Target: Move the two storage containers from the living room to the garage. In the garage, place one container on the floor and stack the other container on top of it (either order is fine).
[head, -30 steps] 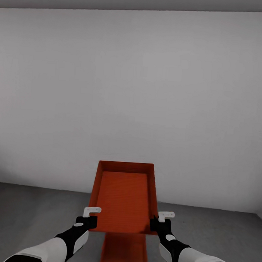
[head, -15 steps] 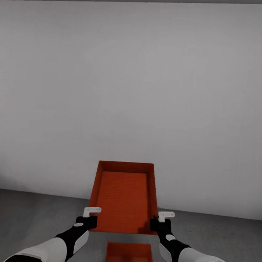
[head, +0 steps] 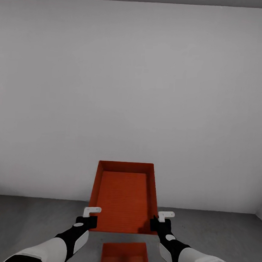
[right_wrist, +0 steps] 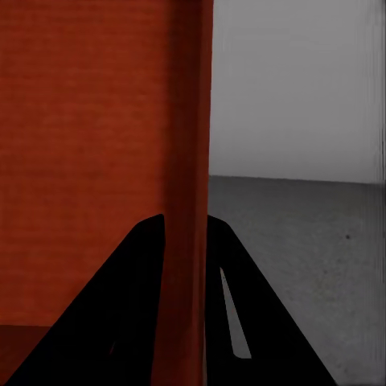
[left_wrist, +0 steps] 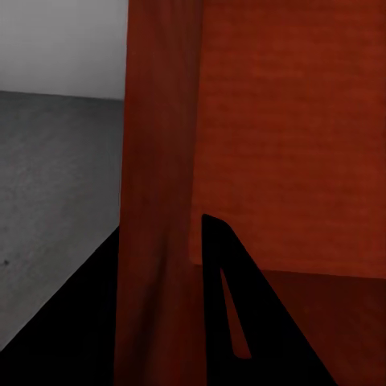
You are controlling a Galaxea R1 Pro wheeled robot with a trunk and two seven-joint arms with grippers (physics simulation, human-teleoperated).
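Ahead of the robot, a plain white wall (head: 133, 100) was seen above a dark grey floor (head: 29, 214). One orange-red container (head: 124, 196) was held up off that floor between the two arms, its open top facing the head camera. The left gripper (head: 87, 217) was clamped on its left side wall, one finger on each face, and the right gripper (head: 161, 222) was clamped likewise on the right wall. A second container (head: 125, 256) lay on the floor below and nearer the robot, well apart from the held one and partly cut off by the head view's lower edge.
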